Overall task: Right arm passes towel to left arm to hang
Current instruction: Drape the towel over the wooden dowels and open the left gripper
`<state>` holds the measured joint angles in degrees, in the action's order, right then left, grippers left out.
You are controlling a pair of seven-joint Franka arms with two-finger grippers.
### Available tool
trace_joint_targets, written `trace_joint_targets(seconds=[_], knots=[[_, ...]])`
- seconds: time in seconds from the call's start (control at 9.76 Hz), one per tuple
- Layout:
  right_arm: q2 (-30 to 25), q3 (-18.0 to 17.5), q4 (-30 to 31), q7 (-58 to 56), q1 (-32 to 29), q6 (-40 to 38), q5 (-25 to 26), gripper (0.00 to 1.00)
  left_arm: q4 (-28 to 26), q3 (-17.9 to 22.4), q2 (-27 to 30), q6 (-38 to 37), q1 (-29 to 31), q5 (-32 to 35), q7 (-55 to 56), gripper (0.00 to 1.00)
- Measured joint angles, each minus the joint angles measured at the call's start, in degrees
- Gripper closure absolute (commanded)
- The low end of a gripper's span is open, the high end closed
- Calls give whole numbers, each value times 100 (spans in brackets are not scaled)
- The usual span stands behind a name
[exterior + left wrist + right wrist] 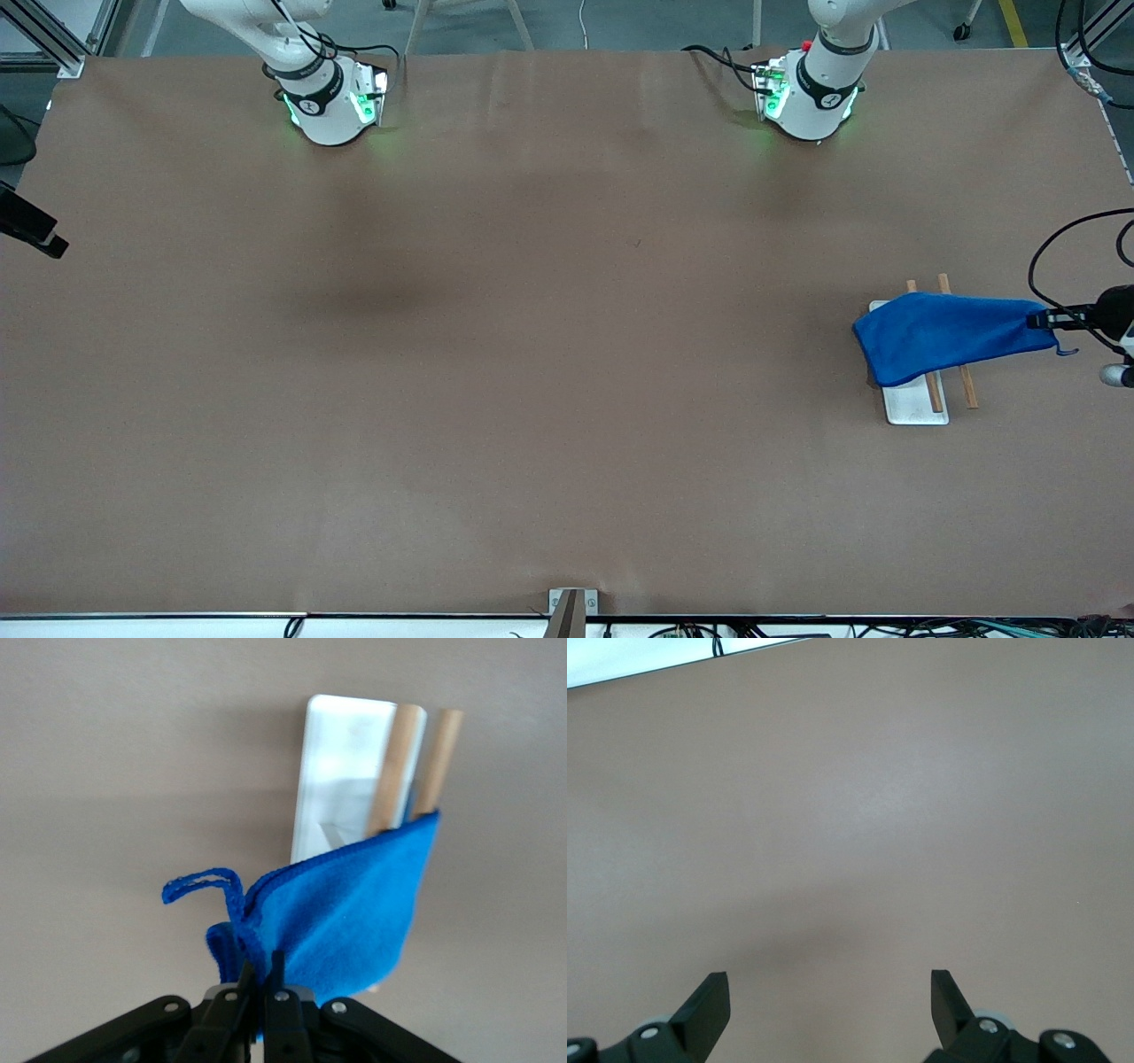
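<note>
The left gripper is pinching one corner of the towel, its two black fingers pressed together on the bunched blue cloth. A thin blue loop is sticking out from the pinched corner. In the front view the left gripper is hanging in the air at the left arm's end of the table, at the edge of the picture.

The towel is stretching away from the fingers and draping over a small rack. The rack is made up of two wooden rods lying side by side above a white base plate. The cloth is covering the middle of both rods, and their ends are showing on either side of it. In the left wrist view the rods are poking out from under the towel's edge, with the white plate beneath them.

The right gripper is waiting with its fingers spread wide, holding nothing, over bare brown table. In the front view it is showing at the right arm's end of the table, well apart from the towel.
</note>
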<state>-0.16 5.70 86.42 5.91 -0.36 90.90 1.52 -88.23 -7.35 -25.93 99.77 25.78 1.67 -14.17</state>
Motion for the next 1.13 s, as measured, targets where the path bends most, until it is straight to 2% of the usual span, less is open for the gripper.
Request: trace_joint_targets(seconds=[0.1,0.2,0.31,0.72,0.92,1.13], knots=[[0,0,2,0,5,2,1,0,5,0,-81,165,95,0,-11,96],[0,6,2,0,3,5,2,0,10,0,-151,267,173,0,-11,54],[0,10,2,0,1,7,20,0,13,-1,-206,332,213,0,-9,1],[0,17,4,-7,-2,8,69,0,307,-143,-175,401,146,0,-13,0],[0,22,6,-8,-5,9,71,0,564,-172,108,408,-251,-7,9,0],[0,24,7,-9,-7,11,73,0,522,-185,653,388,-838,-9,93,0]])
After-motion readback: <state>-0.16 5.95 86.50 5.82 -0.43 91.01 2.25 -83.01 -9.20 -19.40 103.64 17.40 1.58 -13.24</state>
